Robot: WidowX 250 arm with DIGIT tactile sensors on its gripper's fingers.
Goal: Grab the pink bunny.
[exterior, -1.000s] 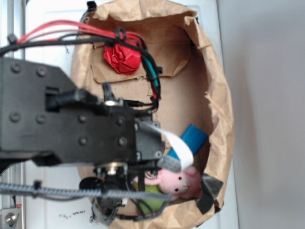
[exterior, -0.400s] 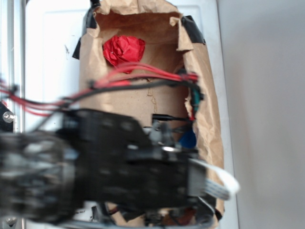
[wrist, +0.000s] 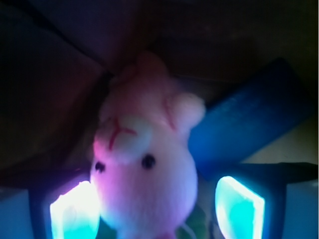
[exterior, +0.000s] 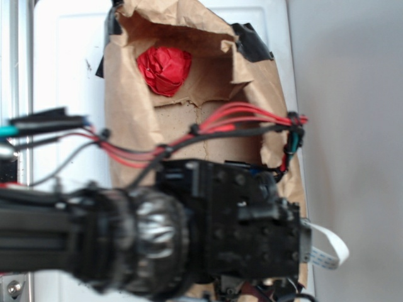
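In the wrist view, the pink bunny (wrist: 144, 164) is filling the middle of the picture, with its face turned toward the camera. Its two dark eyes and its pale snout with a thin red mouth line are showing clearly. The hand (wrist: 157, 209) is standing spread apart, with one glowing finger (wrist: 75, 211) on the left of the bunny and the other on the right. The left finger is looking as if it is touching the bunny's side, while the right finger is standing a little apart from it, so the hand is not clenching on the toy. Behind the bunny, on the right, a blue flat object (wrist: 249, 129) is lying at a slant, and a small piece of something green (wrist: 197, 224) is showing just below the bunny. The rest of this view is dark.

In the exterior view, the black robot arm (exterior: 157, 236) is covering the near part of a brown paper bag (exterior: 126, 94) that is lying open on the white table (exterior: 63, 63). The arm is hiding the bunny and the hand in this view. Red and black cables (exterior: 220, 126) are running across the bag above the arm, and a white flat ribbon cable (exterior: 327, 248) is sticking out at the right. At the far end of the bag, a red paper ball (exterior: 164, 68) is resting inside, well apart from the arm.
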